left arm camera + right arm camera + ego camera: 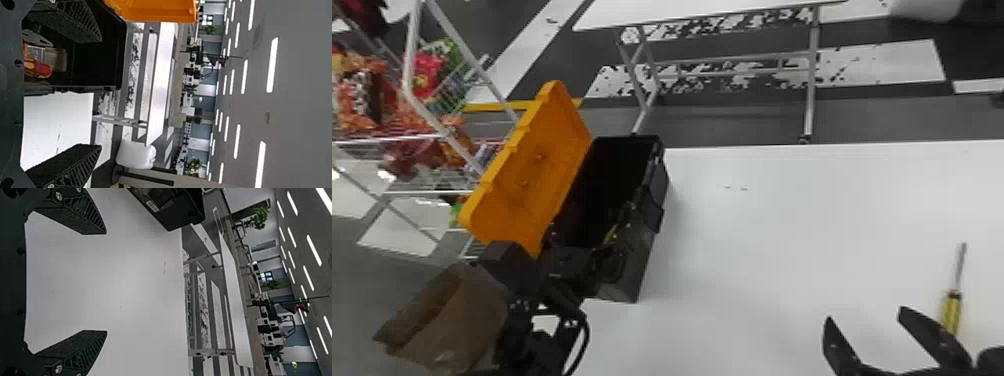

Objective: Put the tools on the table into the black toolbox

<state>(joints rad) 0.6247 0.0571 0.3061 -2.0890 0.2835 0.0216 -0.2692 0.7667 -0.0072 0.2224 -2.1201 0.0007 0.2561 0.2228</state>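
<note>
Screwdriver [951,309] alone waits on the table [757,240] — pliers [38,38] and brush [58,59] already inside the toolbox [659,180] — as the left gripper [101,93] and right gripper [106,282] hang empty, fingers apart.

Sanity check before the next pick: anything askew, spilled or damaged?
Nothing stands out. Black toolbox upright, its orange lid open and whole. Yellow-handled screwdriver lies loose on the white table, simply not packed yet. No spill visible.
</note>
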